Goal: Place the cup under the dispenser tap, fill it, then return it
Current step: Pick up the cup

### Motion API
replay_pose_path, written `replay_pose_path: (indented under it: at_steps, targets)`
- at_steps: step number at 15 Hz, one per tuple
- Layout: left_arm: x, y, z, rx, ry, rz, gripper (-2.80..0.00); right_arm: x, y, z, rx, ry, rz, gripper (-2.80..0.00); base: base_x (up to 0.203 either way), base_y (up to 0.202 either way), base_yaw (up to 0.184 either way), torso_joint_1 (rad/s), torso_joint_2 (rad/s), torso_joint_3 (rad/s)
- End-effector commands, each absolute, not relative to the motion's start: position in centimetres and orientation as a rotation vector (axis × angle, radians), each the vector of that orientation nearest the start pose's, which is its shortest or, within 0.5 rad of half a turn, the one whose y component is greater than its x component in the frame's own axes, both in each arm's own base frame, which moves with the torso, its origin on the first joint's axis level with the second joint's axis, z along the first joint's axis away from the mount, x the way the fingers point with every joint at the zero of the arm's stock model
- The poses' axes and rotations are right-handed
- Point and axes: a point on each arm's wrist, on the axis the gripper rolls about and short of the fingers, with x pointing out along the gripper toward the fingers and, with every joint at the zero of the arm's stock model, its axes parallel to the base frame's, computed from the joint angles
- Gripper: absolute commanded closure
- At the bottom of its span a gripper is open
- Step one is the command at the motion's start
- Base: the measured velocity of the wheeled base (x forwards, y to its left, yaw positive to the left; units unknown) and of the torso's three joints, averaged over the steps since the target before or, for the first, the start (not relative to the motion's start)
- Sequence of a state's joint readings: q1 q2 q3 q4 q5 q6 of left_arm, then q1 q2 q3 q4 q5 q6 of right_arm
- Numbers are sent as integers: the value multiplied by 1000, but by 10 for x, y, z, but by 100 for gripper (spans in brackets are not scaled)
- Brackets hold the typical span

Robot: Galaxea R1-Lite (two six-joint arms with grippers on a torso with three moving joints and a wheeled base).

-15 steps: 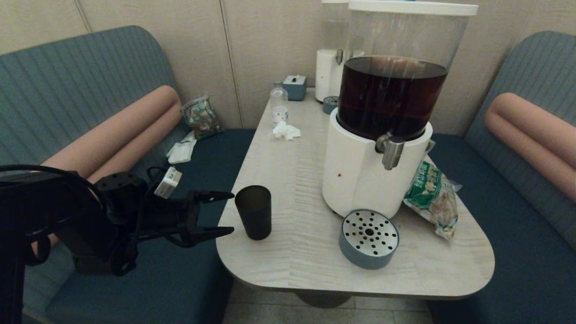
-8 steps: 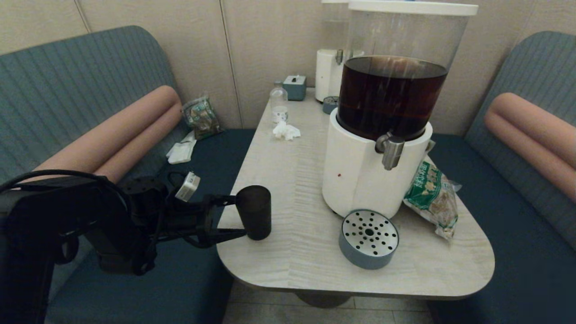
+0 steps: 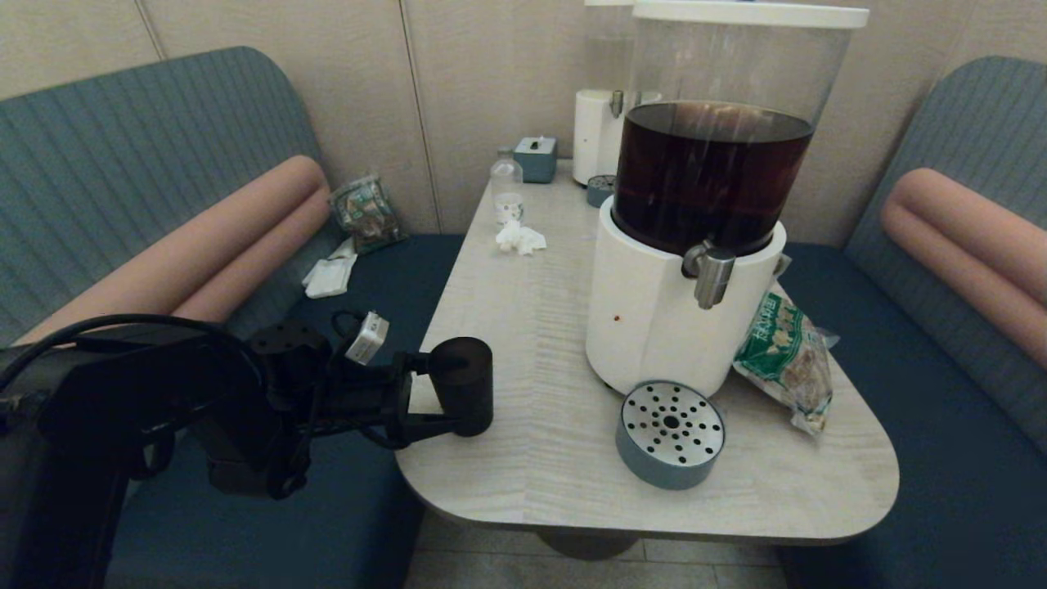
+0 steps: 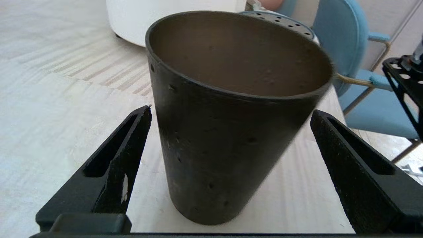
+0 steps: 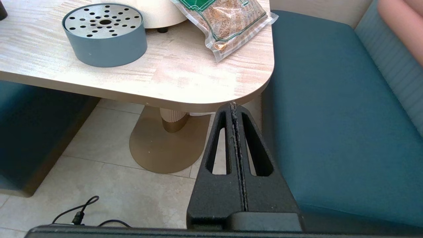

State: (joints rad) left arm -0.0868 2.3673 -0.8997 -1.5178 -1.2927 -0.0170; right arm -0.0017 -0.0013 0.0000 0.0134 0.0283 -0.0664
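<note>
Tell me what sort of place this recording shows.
Probably a café or restaurant booth: padded teal bench seats flank a light wooden table carrying a large drink dispenser of dark liquid, a smaller dispenser and a tissue box.

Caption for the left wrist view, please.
Open left gripper straddles the empty dark cup standing on the table.

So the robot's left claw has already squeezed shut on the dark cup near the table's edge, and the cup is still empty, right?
Not quite. The left gripper is open: in the left wrist view its fingers stand on either side of the cup with gaps showing, not squeezing it. The rest holds: the cup stands near the table's edge and is empty.
</note>
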Motion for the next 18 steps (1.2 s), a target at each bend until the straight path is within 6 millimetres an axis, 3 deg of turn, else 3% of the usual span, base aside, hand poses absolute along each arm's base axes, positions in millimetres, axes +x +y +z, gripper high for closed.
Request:
replay_pose_path:
  at_steps: [1,6,10,11,18]
  targets:
    - [395,-64,46,26,-48,-1396,-280,-23,1,74,-67,13,28,0,0,0,0,0,0,0]
    - [401,-82,43,10,-50,-1379,-280,-23,1,74,-67,13,28,0,0,0,0,0,0,0]
    - [405,-84,40,-13,-35,-1365,-280,-23,1,74,-67,13,28,0,0,0,0,0,0,0]
    - [406,-85,41,-13,-39,-1346,0,-23,1,74,-67,13,28,0,0,0,0,0,0,0]
    - [391,-83,52,-25,-22,-1341,0,-23,1,74,-67,13,28,0,0,0,0,0,0,0]
